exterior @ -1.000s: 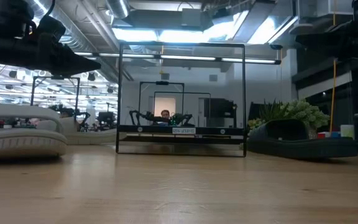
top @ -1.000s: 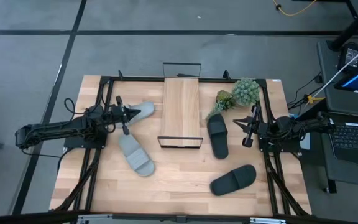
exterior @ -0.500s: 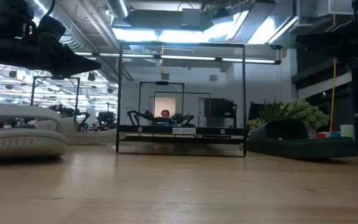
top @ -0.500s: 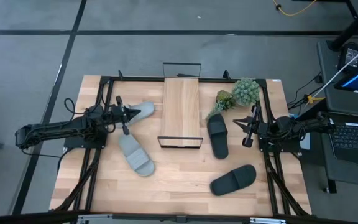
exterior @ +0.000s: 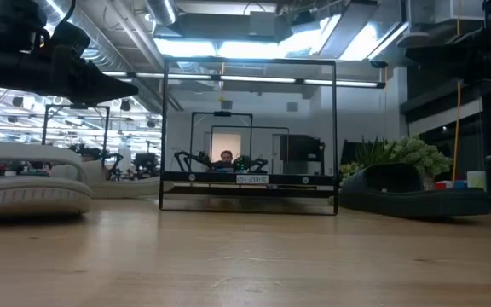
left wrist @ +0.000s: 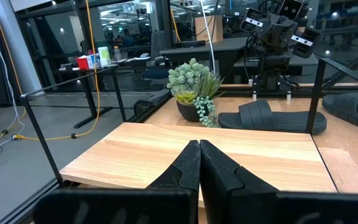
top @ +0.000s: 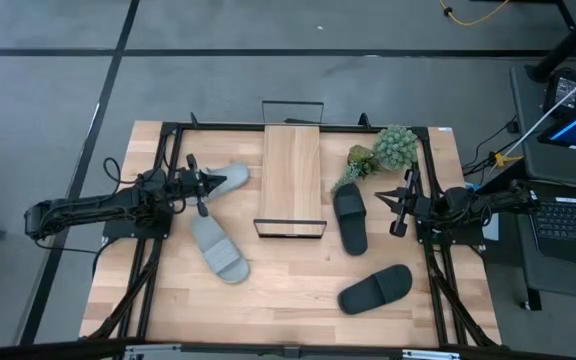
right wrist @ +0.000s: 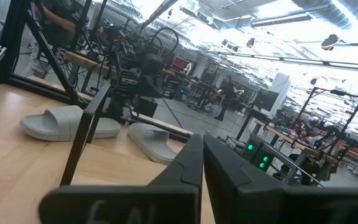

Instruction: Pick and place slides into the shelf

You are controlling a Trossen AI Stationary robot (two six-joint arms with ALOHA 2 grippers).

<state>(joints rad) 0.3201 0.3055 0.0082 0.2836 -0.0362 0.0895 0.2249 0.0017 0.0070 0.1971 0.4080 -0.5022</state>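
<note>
The shelf (top: 290, 180), a light wood plank on a thin black wire frame, stands at the table's middle. Two grey slides lie flat to its left, one (top: 230, 179) farther back, the other (top: 218, 249) nearer the front. Two black slides lie to its right, one (top: 350, 218) beside the shelf and one (top: 375, 288) nearer the front. My left gripper (top: 211, 183) hovers shut, level, just left of the far grey slide and above it (exterior: 24, 183). My right gripper (top: 395, 206) hovers shut at the table's right, pointing toward the shelf.
A green potted plant (top: 383, 150) stands at the back right, close to the black slide (left wrist: 272, 117) beside the shelf. Black frame rails run along the table's left, right and far edges. Bare wood lies along the near edge (top: 288, 310).
</note>
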